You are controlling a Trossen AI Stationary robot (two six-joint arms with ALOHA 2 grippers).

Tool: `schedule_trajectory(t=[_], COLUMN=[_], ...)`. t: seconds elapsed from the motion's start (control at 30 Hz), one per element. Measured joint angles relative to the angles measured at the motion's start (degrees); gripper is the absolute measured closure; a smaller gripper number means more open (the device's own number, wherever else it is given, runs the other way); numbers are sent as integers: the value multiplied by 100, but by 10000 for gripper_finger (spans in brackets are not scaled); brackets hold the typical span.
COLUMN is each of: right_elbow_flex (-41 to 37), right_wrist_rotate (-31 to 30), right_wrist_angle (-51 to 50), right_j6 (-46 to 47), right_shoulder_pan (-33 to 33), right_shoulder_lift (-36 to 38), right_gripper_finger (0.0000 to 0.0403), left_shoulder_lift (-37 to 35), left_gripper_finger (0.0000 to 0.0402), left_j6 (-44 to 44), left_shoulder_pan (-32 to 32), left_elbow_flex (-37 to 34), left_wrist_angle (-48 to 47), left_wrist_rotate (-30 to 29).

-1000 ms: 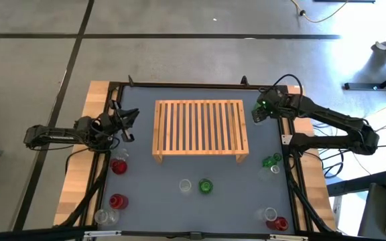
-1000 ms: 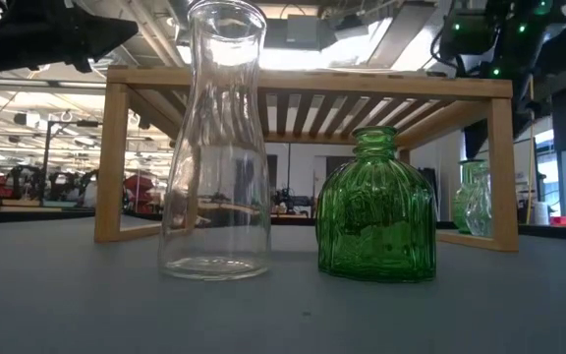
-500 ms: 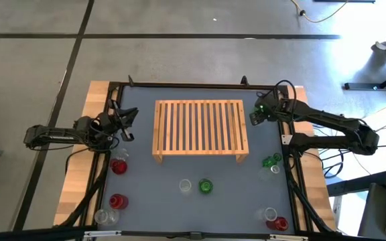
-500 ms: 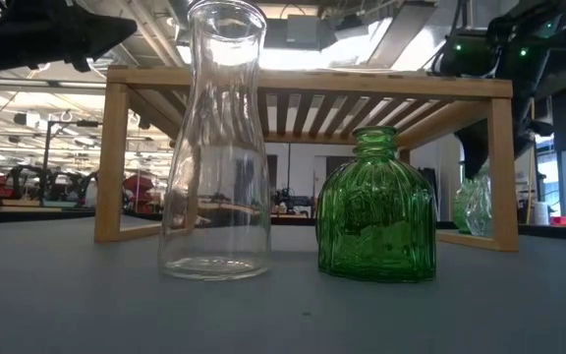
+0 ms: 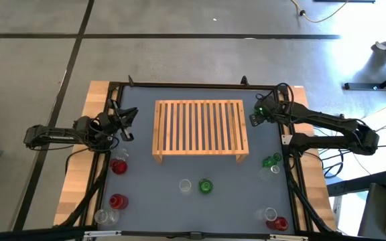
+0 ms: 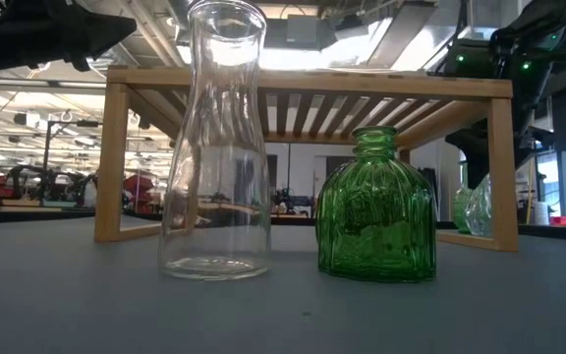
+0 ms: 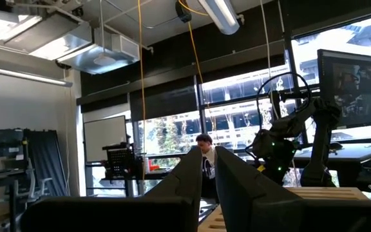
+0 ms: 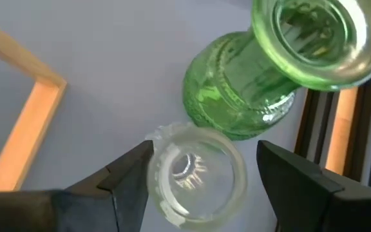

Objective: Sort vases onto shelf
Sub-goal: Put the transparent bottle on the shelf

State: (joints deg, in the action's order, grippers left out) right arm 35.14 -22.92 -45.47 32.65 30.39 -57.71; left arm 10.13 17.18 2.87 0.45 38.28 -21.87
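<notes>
Sitting between the right gripper's spread fingers: 1 clear vase.

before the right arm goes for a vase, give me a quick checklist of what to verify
1. Right gripper fingers open: ok.
2. A vase lies between them: ok, the clear vase sits in the gap, not yet gripped.
3. Neighbour clearance: not ok, the green vase stands right against it.
4. Wooden shelf top free: ok, bare slats.
5. Left gripper out of the way: ok, shut, at the table's left edge.
</notes>
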Motion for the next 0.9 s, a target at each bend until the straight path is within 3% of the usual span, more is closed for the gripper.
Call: schedule_trajectory(t=[0.3, 0.67, 0.9], right_elbow_flex=[-2, 0, 132], right_wrist_rotate=[48, 20, 156], right_wrist_angle=[98, 62, -101], right_j6=[-36, -290, -316], right_shoulder_pan=[0, 0, 0], right_shoulder_lift=[0, 2, 132], right_gripper_finger=[152, 269, 265], left_shoulder_lift=[0, 0, 0], left_gripper_finger=[365, 365, 365], left_j6=[1, 1, 0], left_shoulder_pan=[0, 0, 0], left_elbow_flex=[0, 0, 0], left_wrist_angle=[-4, -7, -7], left_wrist_rotate=[0, 1, 0])
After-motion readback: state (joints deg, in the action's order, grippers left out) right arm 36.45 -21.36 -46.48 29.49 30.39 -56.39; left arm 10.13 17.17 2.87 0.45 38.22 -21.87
